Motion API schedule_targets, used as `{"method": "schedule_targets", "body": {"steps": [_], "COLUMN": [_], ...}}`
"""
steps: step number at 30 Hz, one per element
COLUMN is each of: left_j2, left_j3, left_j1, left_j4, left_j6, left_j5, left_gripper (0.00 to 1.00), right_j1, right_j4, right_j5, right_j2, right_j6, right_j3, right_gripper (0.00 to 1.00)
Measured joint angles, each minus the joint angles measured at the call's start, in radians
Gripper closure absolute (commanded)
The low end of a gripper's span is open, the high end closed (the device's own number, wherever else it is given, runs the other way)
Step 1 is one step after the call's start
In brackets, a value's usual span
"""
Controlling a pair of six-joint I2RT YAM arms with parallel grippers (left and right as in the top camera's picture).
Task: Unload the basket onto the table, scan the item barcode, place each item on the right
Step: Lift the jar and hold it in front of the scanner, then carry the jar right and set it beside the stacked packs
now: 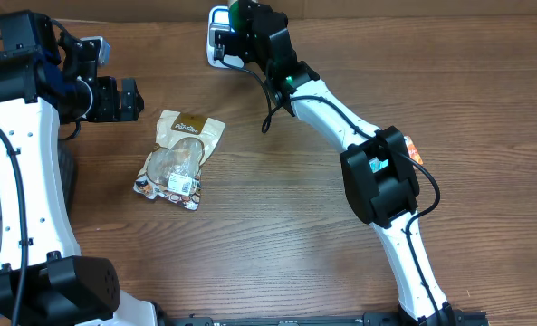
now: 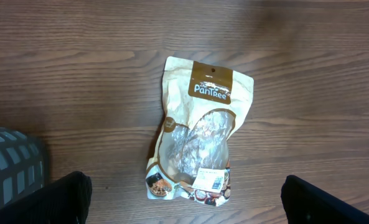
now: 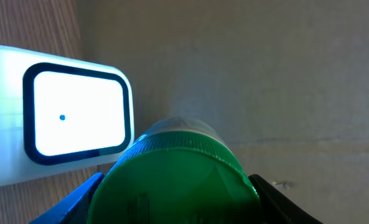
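Right now your right gripper [image 3: 179, 198] is clamped on the green-lidded item [image 3: 178, 168], one finger on each side of the lid. Only the ribbed green lid and a bit of the pale body show, so you cannot tell what the rest of the body looks like or where its barcode faces. The item sits at the far edge of the table [image 1: 277, 226], just beside the white scanner [image 1: 217, 38]. In the right wrist view the scanner's lit window [image 3: 78, 115] glows white to the left of the lid, with a small blue dot on it. A plain tan board [image 3: 265, 81] fills the rest of that view behind the lid.

Your left gripper [image 1: 134, 100] hangs over the left side of the table with its jaws spread wide and nothing between them. Below it lies a snack pouch [image 2: 200, 137], flat on the wood, its brown header towards the far edge and a white label [image 2: 210, 179] near its lower end. The pouch lies well apart from the scanner. A grey mesh object [image 2: 10, 168] pokes into the left wrist view at the lower left. The right arm [image 1: 340, 122] stretches diagonally across the right half of the table.
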State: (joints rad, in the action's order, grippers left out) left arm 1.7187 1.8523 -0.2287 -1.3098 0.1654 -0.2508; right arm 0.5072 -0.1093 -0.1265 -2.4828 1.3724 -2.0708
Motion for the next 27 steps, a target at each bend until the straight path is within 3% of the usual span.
{"method": "schedule_targets", "body": {"steps": [20, 27], "left_j2": [0.0, 0.0], "left_j3": [0.0, 0.0], "left_j1": [0.0, 0.0], "left_j4": [0.0, 0.0], "left_j6": [0.0, 0.0], "left_j5": [0.0, 0.0], "left_gripper": [0.0, 0.0], "right_j1": [0.01, 0.016], "right_j4": [0.003, 0.11], "right_j5": [0.03, 0.045], "right_j2": [0.0, 0.042], "right_j6": [0.002, -0.248], "right_j3": [0.0, 0.002], "right_gripper": [0.46, 0.46]}}
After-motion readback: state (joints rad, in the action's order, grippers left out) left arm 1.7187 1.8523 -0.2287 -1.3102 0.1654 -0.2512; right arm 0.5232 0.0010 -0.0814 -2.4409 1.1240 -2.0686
